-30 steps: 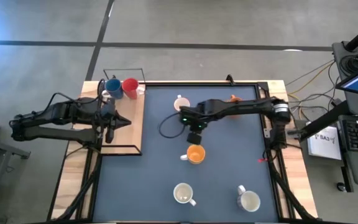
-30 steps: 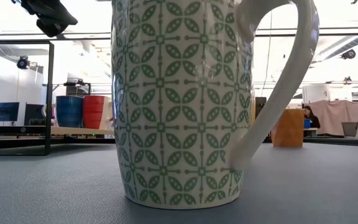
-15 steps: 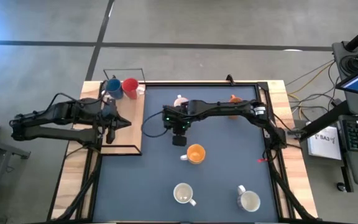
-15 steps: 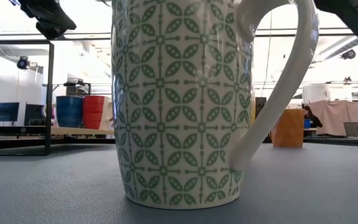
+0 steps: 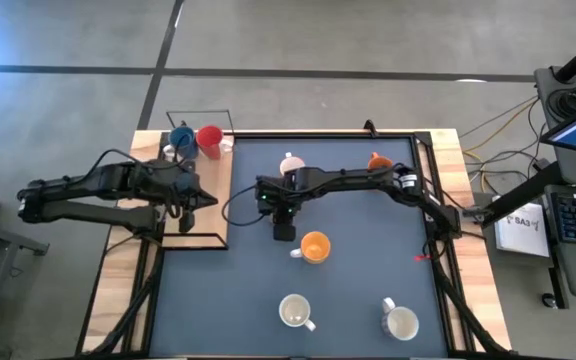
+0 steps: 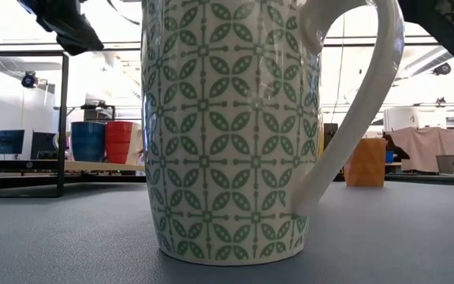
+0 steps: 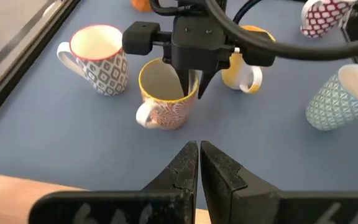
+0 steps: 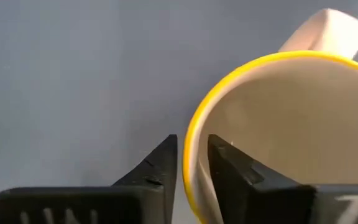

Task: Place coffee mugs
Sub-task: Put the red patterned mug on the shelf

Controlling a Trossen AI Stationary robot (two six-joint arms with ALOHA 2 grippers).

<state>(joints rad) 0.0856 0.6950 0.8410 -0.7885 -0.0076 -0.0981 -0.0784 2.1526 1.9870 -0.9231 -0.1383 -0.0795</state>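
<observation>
A dark blue-grey table [image 5: 358, 290] carries an orange mug [image 5: 315, 247] near centre, two white mugs [image 5: 295, 312] toward six o'clock, and seemingly more around twelve.

Legible text: seemingly "SA3" in the high view.
White paper sheet [image 5: 521, 229] on the desk right of the table: large dark "SA3", it seems; smaller marks too small to read.
Mugs: patterns only, no lettering.
Right wrist housing: partial pale mark at picture edge, unreadable.
</observation>
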